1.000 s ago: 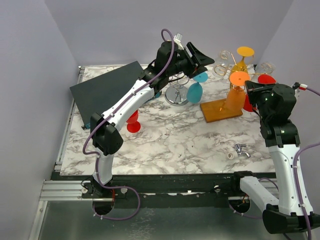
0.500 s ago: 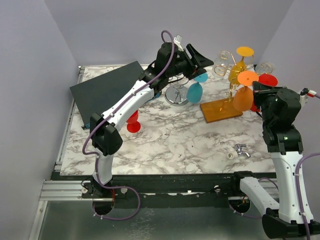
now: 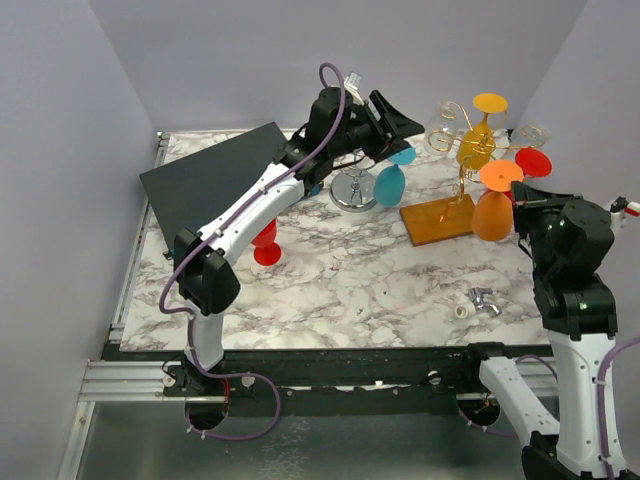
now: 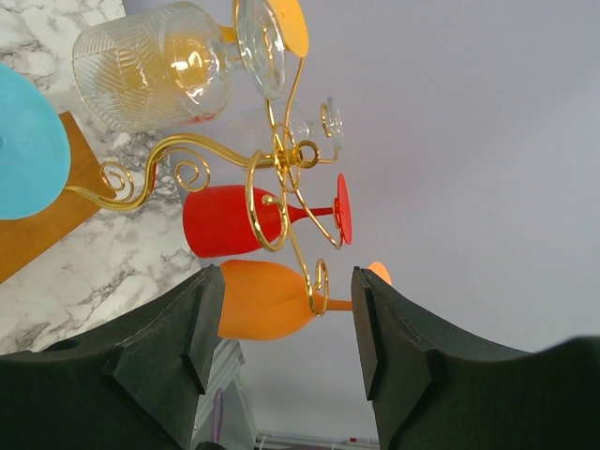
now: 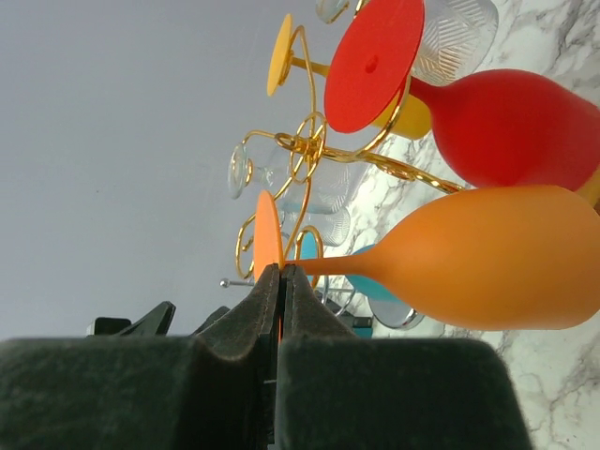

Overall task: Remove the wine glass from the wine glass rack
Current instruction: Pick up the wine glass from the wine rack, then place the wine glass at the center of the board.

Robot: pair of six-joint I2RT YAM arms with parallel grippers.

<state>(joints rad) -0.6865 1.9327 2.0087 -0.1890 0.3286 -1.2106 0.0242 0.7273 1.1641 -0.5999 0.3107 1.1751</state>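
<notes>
The gold wire rack (image 3: 463, 160) stands on an orange wooden base (image 3: 438, 222) at the back right. A yellow glass (image 3: 474, 146), a red glass (image 3: 533, 162) and clear glasses (image 3: 445, 118) hang on it. My right gripper (image 3: 520, 195) is shut on the foot of the orange wine glass (image 3: 492, 212), which hangs bowl down just right of the rack. In the right wrist view my gripper (image 5: 281, 272) pinches the orange foot (image 5: 267, 234); I cannot tell if the stem is clear of the gold loop. My left gripper (image 3: 402, 125) is open and empty, high up left of the rack (image 4: 281, 155).
A chrome stand (image 3: 352, 190) with a blue glass (image 3: 390, 183) is under my left gripper. A dark board (image 3: 215, 180) lies at the back left. A red glass (image 3: 266, 245) stands near the left arm. A small metal part (image 3: 480, 298) lies at the front right.
My right gripper has pulled the orange glass to the right and toward the near side, away from the rack's stem. The left arm has barely moved.
</notes>
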